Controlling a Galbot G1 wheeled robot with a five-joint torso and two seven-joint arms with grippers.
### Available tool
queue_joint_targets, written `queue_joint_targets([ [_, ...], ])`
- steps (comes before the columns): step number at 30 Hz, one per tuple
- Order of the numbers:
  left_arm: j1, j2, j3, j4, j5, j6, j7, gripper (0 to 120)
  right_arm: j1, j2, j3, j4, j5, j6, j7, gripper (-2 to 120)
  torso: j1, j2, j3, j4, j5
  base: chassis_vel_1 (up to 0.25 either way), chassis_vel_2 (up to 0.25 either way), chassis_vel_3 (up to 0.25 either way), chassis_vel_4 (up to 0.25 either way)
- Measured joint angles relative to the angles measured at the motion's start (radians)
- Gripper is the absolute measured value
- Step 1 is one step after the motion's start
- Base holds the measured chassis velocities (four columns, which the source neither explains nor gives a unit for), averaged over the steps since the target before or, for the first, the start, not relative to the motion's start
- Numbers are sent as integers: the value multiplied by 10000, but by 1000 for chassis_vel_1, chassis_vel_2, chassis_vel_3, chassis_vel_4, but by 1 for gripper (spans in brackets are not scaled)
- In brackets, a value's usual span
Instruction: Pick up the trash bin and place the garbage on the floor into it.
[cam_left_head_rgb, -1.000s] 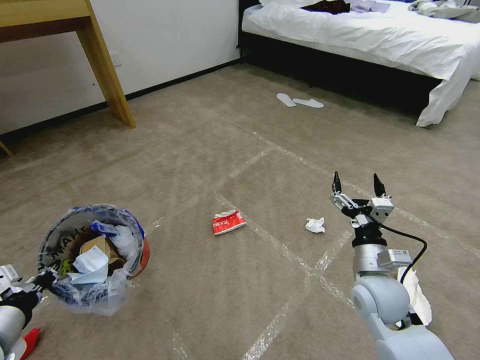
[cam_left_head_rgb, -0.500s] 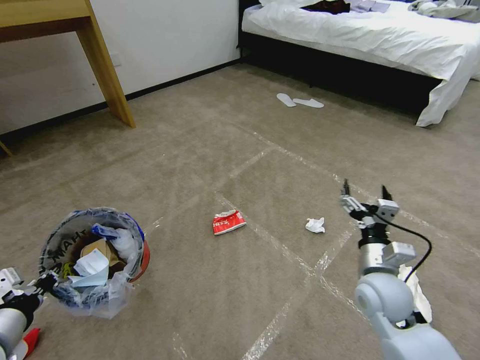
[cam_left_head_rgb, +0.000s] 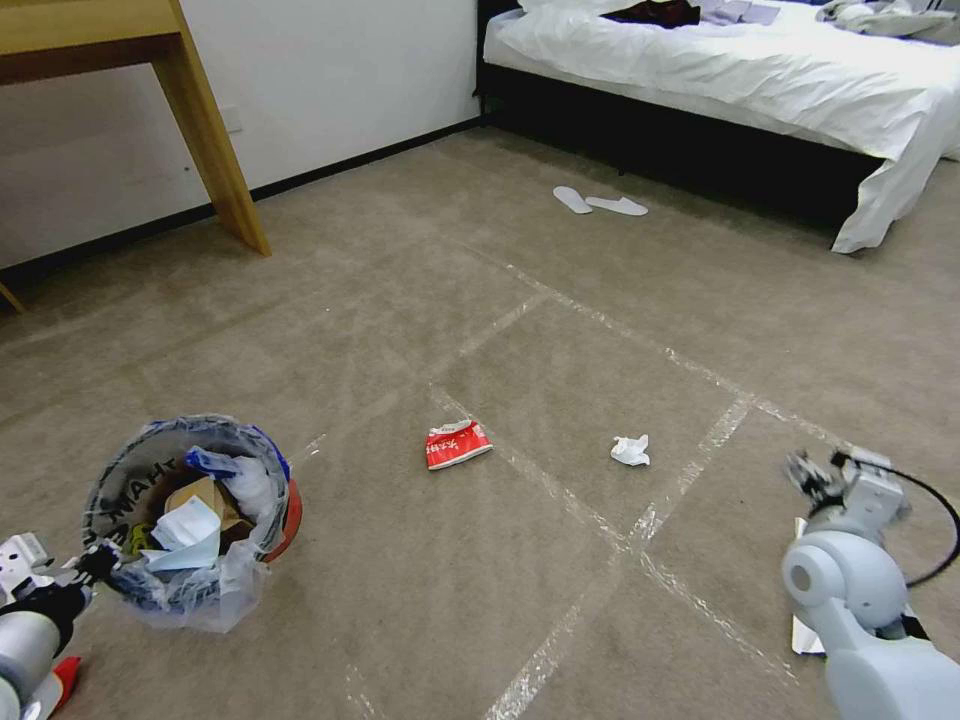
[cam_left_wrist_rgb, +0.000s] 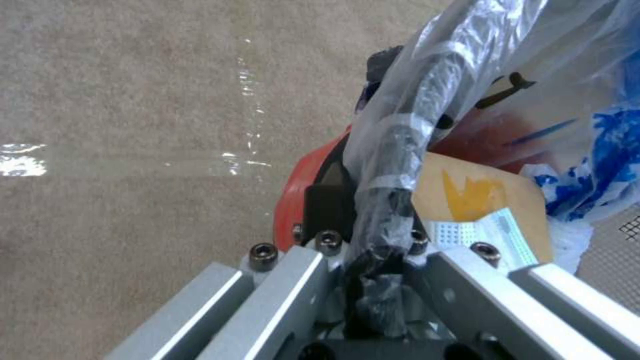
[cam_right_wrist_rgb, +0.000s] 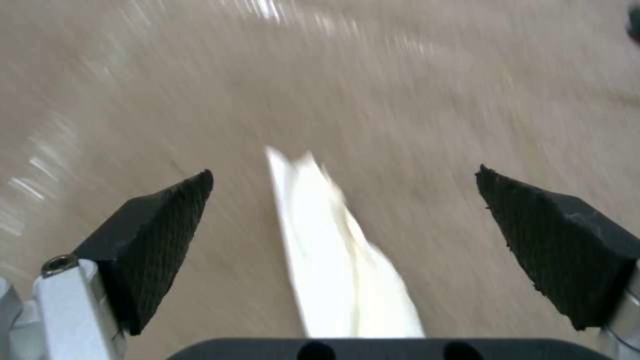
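Right gripper (cam_right_wrist_rgb: 343, 200): spread, aimed down at white paper (cam_right_wrist_rgb: 340, 260) between tips.
Paper axis: lengthwise away from hand, not across gap.
Left gripper (cam_left_wrist_rgb: 373, 250): pinching bin (cam_left_head_rgb: 190, 510) rim.

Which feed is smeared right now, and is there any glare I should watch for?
Right wrist view: carpet and the white paper streak with motion blur, though the open right hand stays crisp. Head view: sharp, tape lines shine. Left wrist view: sharp, glare on tape and on the bin liner.
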Motion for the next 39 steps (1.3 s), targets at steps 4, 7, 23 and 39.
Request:
queue_joint_targets([
  [4,-34,8,33,52,6,-12,23,0,214,59,-279,-1076,-336,-43,0,100,0,0,1,0,2,0,0,0,0],
  [7,-45,10,46,97,18,-37,67,0,612,130,-703,-2143,-351,-279,-39,100,0,0,0,-2,-2,0,0,0,0],
  [23,166,18,-78,129,39,-138,285,0,2667,499,-2075,-5812,-1125,142,-729,100,0,0,0,2,-2,0,0,0,0],
  [39,164,2,-65,193,110,-195,303,0,3315,513,-2280,-7501,-1443,802,-1242,88,-1,0,-1,2,-3,0,0,0,0],
])
